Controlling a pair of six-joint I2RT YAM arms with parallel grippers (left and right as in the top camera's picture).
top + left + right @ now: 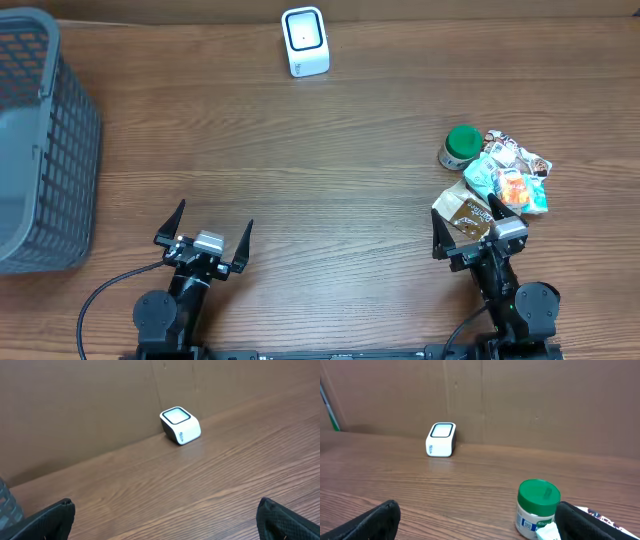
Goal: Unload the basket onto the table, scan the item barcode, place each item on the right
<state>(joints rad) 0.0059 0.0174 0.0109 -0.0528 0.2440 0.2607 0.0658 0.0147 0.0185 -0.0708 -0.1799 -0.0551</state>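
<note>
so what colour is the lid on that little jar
The lid is green; the right wrist view shows it best.

The scanner [305, 41] sits far back; basket [40, 140] left, item pile [495, 180] right.

Left tool [214, 220], jaws wide: bare tabletop [300, 170] ahead, unobstructed up to the scanner [305, 41] at the far edge. Grey basket [60, 150] stands well to its left.

Right tool [466, 222], jaws wide: packet pile [505, 182] lies at its fingertips, green-lidded jar [460, 146] just beyond. Ahead-left, open passage.
</note>
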